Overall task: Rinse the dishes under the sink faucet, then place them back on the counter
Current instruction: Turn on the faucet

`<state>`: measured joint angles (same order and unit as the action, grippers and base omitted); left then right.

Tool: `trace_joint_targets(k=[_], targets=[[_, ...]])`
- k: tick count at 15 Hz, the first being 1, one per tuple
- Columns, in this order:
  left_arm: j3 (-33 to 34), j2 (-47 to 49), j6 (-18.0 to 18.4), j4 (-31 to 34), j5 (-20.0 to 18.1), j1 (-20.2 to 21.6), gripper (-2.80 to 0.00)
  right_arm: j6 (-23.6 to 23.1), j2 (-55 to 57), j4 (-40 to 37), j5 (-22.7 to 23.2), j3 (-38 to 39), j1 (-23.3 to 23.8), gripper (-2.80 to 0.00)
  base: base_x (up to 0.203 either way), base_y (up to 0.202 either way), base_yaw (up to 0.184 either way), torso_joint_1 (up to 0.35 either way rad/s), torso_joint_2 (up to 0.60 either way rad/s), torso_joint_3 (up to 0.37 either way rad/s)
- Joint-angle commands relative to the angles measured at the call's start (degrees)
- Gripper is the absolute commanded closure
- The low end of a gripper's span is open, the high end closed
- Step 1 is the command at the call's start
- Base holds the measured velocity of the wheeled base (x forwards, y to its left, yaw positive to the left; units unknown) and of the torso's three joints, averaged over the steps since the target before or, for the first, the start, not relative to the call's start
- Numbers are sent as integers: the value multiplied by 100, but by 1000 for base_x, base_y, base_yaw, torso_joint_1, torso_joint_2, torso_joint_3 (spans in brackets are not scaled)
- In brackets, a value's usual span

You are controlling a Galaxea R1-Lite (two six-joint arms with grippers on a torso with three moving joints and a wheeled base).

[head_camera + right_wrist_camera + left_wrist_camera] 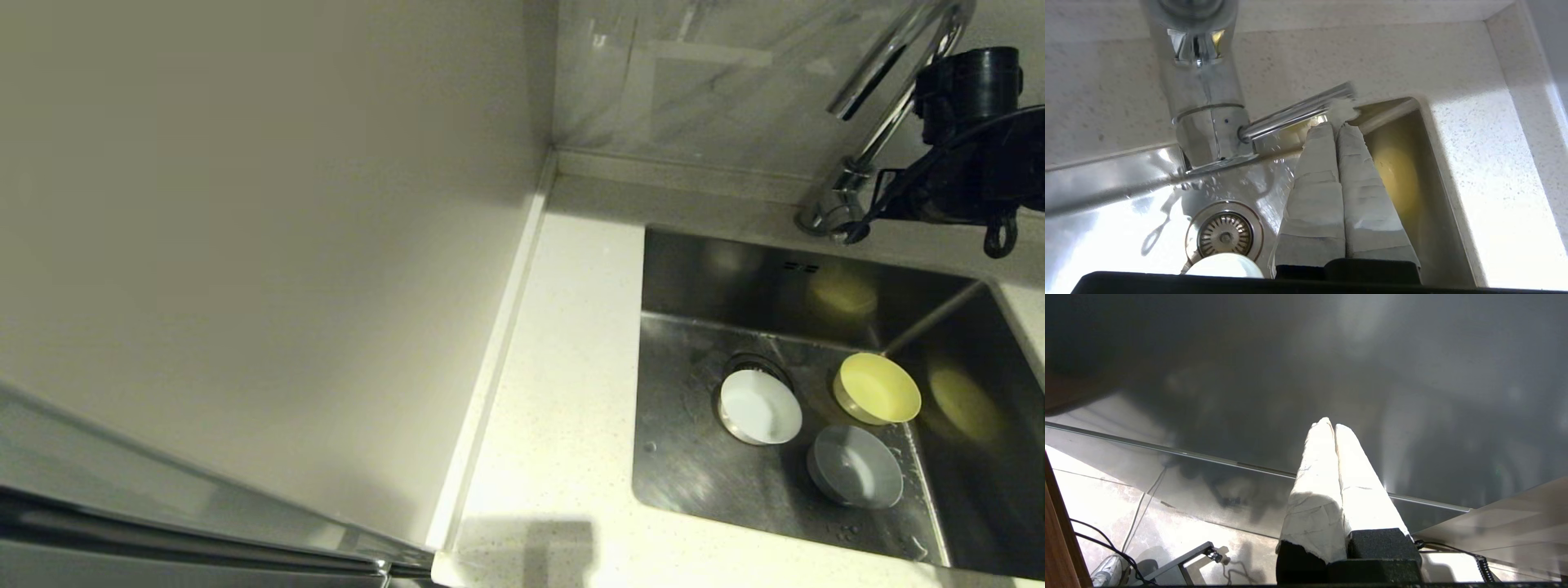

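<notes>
Three bowls (pixel 853 465) lie in the sink (pixel 694 465); right gripper (pixel 1337 124), fingers pressed together, meets the faucet lever (pixel 1294 114).

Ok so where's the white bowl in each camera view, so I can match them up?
Head view: the white bowl lies in the sink, partly over the drain.
Left wrist view: not in it.
Right wrist view: only its rim shows at the lower edge, just below the drain.
Shared landmark: the drain, beside the bowl in both the head and right wrist views.
</notes>
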<state>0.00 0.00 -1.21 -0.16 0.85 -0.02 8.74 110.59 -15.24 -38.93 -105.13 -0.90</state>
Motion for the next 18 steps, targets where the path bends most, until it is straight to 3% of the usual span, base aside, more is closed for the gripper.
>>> trace_joint_targets(k=[1, 4, 6, 12, 14, 16, 18], targets=[[0, -18, -2, -2, 3, 2, 0, 66, -135, 6, 56, -25, 2, 0, 0, 0, 0, 0, 0, 0], [0, -18, -2, -2, 3, 2, 0, 484, -109, 43, 174, -227, -6, 0, 0, 0, 0, 0, 0, 0], [0, -18, -2, -2, 3, 2, 0, 476, 83, 144, 174, -383, -6, 0, 0, 0, 0, 0, 0, 0], [0, -18, -2, -2, 3, 1, 0, -21, 1017, 695, -36, -833, 6, 0, 0, 0, 0, 0, 0, 0], [0, -26, -2, -2, 3, 2, 0, -285, 1005, 908, -328, -810, 107, 0, 0, 0, 0, 0, 0, 0], [0, -18, -2, -2, 3, -6, 0, -345, 671, 728, -365, -707, 188, 0, 0, 0, 0, 0, 0, 0], [0, -18, -2, -2, 3, 2, 0, -332, 400, -22, -296, -671, 239, 0, 0, 0, 0, 0, 0, 0]])
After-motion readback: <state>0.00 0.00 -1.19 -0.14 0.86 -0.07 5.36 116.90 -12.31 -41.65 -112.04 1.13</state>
